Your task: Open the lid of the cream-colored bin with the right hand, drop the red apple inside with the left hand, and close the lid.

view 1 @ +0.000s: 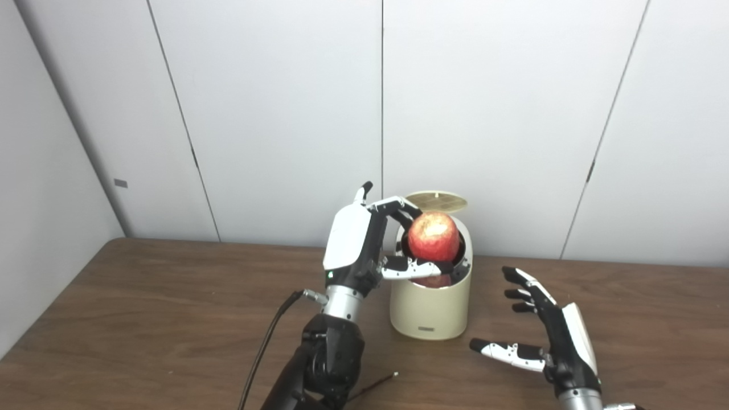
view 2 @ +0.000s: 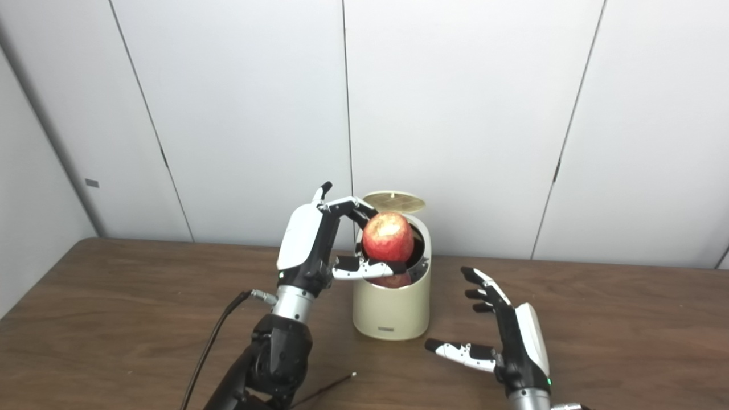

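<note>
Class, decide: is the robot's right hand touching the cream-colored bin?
Apart. In the left eye view, bare brown table shows between the right hand, fingers spread, and the cream-colored bin; the right eye view shows the same gap.

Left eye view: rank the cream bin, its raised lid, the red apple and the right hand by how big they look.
1. Cream bin.
2. Right hand, though it is nearer the camera, so this is unsure.
3. Red apple.
4. Lid, seen almost edge-on, so it looks thinnest.

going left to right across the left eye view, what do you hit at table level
black cable → left robot hand → red apple held over the open cream-colored bin → right robot hand
</note>
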Motion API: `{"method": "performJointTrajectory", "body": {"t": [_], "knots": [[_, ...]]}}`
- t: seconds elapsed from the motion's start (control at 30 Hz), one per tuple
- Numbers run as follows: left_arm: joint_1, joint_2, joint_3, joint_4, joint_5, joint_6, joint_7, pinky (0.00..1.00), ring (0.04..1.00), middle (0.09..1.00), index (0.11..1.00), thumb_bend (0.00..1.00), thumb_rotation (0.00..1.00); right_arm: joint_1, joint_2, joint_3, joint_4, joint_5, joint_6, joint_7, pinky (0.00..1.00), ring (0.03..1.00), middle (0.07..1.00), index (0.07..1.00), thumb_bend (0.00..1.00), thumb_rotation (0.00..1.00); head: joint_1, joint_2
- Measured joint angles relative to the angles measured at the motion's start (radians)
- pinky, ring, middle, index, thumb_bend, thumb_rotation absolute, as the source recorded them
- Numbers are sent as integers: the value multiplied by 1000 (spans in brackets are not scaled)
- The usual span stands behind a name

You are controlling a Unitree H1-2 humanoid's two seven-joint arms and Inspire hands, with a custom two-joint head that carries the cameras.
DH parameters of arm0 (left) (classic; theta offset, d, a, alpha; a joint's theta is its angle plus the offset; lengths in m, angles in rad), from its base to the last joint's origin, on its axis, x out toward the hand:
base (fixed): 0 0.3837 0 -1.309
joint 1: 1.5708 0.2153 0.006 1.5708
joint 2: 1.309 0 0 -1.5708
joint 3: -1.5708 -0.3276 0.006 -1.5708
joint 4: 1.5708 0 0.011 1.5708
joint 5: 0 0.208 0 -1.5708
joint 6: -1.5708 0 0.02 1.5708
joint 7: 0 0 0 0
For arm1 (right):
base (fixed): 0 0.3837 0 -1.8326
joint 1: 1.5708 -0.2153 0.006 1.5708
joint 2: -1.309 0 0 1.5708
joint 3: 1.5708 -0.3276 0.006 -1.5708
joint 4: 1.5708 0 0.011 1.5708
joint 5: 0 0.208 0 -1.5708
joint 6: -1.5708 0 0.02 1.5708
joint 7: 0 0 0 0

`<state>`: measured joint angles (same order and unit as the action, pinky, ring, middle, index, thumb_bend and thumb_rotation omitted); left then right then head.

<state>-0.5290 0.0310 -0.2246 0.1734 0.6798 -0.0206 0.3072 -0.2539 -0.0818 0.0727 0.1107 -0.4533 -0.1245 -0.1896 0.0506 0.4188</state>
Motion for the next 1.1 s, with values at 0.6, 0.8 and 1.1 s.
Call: {"method": "performJointTrajectory", "body": {"t": [0.6, 0.8, 1.1], "knots": [[-19, 13, -38, 203, 121, -115, 279, 1000, 636, 464, 509, 523, 0, -2, 4, 17, -11, -10, 3, 0, 661, 750, 828, 808, 751, 145, -12, 3], [-45, 15, -47, 252, 138, -123, 330, 1000, 623, 458, 514, 523, 0, 1, 7, 22, -34, -10, 9, 2, 653, 748, 825, 801, 753, 141, -17, 5], [-52, 13, -56, 291, 138, -153, 363, 1000, 608, 449, 521, 521, 0, 2, 8, 31, -38, -13, 15, 3, 649, 746, 826, 801, 751, 139, -25, 9]]}}
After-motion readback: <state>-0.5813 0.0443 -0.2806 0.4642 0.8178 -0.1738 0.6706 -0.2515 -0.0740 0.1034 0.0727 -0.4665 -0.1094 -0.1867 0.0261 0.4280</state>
